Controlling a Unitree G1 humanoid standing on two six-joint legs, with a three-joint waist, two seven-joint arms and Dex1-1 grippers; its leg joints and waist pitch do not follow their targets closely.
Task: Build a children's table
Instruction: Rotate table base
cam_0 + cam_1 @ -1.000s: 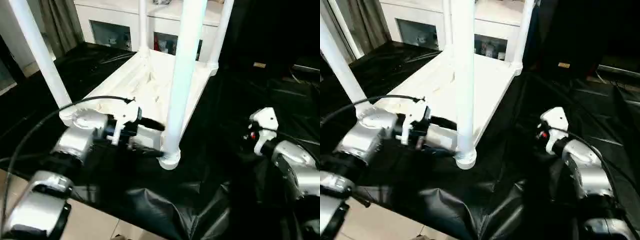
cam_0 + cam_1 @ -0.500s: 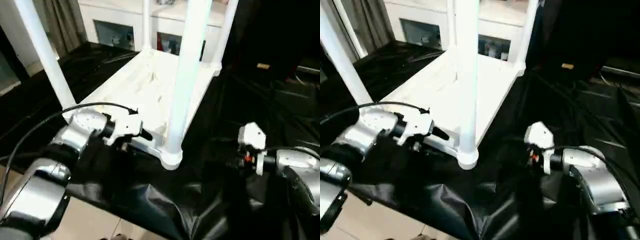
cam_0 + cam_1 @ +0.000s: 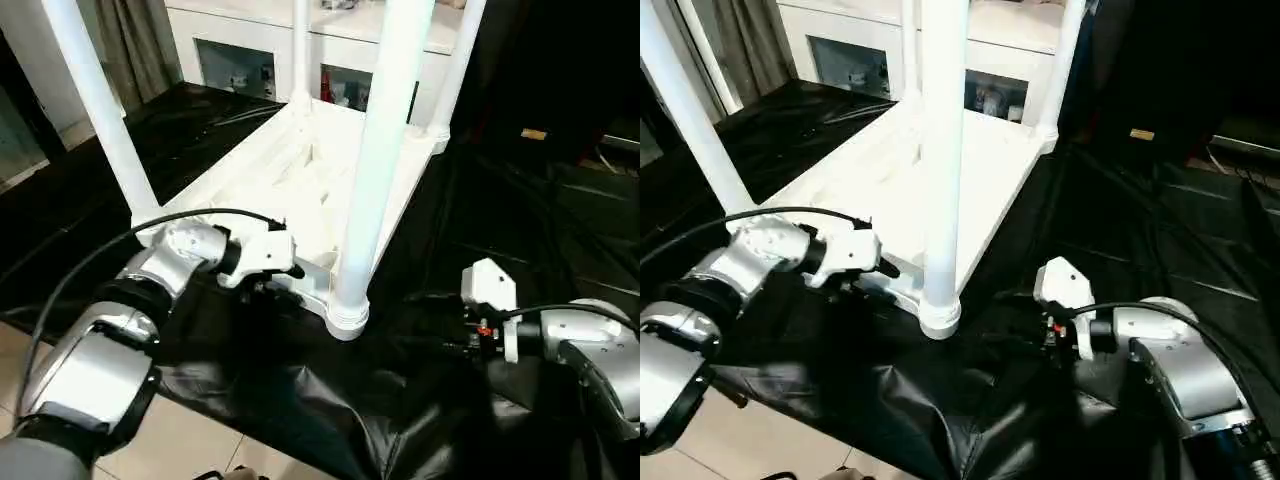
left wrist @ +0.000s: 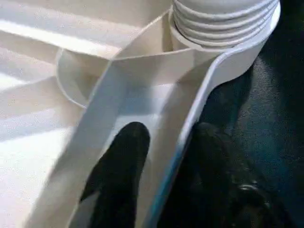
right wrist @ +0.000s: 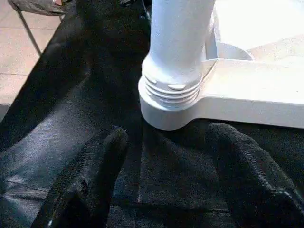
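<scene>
The children's table stands upside down on a black sheet, its white tabletop (image 3: 300, 170) lying flat and four white legs rising from the corner sockets. The nearest leg (image 3: 385, 150) sits in the near corner socket (image 3: 347, 320). My left gripper (image 3: 285, 290) is at the tabletop's near rim (image 4: 190, 109), just left of that socket. It is open, with one finger (image 4: 118, 166) inside the rim, the other outside, both close to the wall. My right gripper (image 5: 168, 133) is open and low over the sheet, right of the socket, facing the leg's ribbed base (image 5: 171, 90).
A white glass-doored cabinet (image 3: 240, 60) stands behind the table. The black sheet (image 3: 500, 200) is wrinkled in front of the near corner. Pale floor tiles (image 3: 190, 450) show at the sheet's near edge. A black cable (image 3: 90, 260) loops over my left forearm.
My left gripper's jaws have narrowed around the tabletop's near rim. My right gripper has moved left, toward the near corner socket. The camera has shifted a little.
</scene>
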